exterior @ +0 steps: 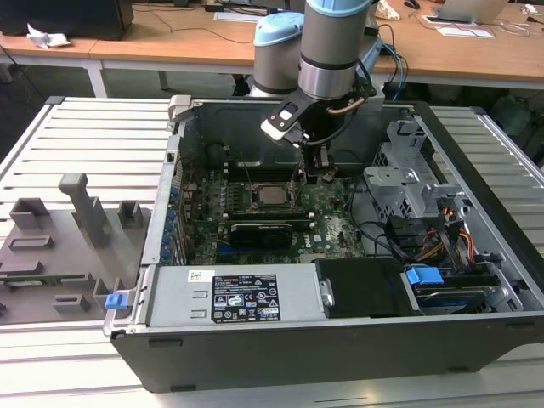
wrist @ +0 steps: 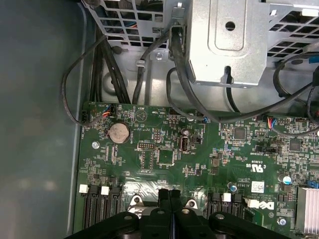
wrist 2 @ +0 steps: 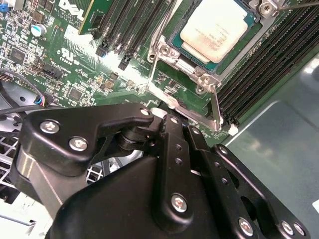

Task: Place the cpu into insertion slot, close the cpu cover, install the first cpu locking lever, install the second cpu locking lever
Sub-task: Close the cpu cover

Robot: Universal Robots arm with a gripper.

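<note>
Flat, matte-silver square cpu [wrist 2: 214, 27] lies near my black, angular end effector [wrist: 169, 194], which I read as closed.

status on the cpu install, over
Gripper shut, low beside the socket. Cpu seated in slot, cpu cover down around it. Silvery lever close by gripper, contact unclear.

We see an open computer case [exterior: 340, 348] holding a green motherboard [wrist: 199, 149] with a coin battery [wrist: 119, 133], a black graphics card [exterior: 263, 231] and a labelled power supply [exterior: 183, 297].
</note>
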